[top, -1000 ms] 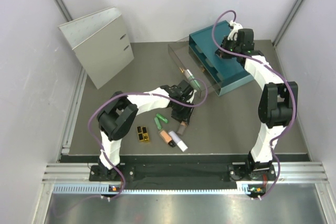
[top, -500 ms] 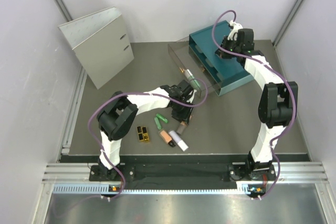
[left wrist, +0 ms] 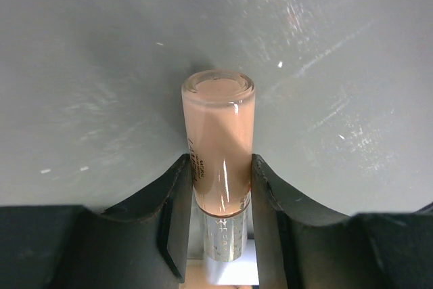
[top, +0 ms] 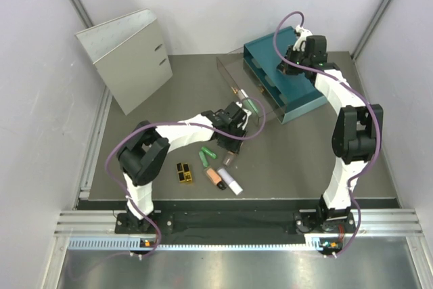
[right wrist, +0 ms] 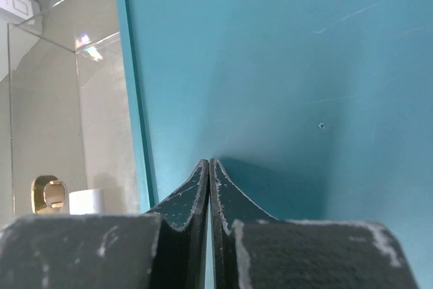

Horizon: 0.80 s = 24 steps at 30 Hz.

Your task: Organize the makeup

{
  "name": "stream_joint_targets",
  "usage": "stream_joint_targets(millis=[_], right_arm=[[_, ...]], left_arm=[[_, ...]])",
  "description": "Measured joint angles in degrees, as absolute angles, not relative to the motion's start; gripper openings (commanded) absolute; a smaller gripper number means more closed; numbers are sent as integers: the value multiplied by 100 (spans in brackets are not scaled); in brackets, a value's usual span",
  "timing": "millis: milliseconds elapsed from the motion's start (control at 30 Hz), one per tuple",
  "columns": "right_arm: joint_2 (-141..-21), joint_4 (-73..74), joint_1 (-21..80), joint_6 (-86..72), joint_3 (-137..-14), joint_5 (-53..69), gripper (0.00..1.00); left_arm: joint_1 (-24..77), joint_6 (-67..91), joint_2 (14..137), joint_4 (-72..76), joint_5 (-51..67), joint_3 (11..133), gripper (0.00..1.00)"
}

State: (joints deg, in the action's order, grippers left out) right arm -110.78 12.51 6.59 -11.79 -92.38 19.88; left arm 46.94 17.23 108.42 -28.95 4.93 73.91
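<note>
left pincer [left wrist: 220,162] clamps a peach tube [left wrist: 218,116] (lower end visible); right pincer [right wrist: 209,166] fully closed, seemingly empty.

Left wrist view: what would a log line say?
left gripper: shut on clear tube of peach makeup | right gripper: shut, empty, at teal drawer box

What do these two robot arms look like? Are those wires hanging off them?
The left arm and right arm are white shells with chunky black joints. A purple cable loops along each. The fingers are black and wedge-shaped, scuffed with pale scratches.
</note>
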Motion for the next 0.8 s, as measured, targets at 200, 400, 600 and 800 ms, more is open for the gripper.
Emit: stream_joint_targets(millis=[200, 400, 600, 800], right_arm=[[-11137, 1323, 659, -1181, -9334, 2047, 0], [-11229, 1374, 661, -1210, -9463, 2115, 0], [-11236, 1374, 661, -1214, -9463, 2130, 0], [-11257, 1352, 661, -1221, -9467, 2167, 0]], left_arm=[[4683, 1614, 10541, -2871, 167, 7382, 0], [4665, 1601, 10296, -3033, -373, 7408, 0], [4416, 1699, 10051, -3481, -919, 7826, 0], [3979, 1702, 10001, -3632, -1341, 8646, 0]])
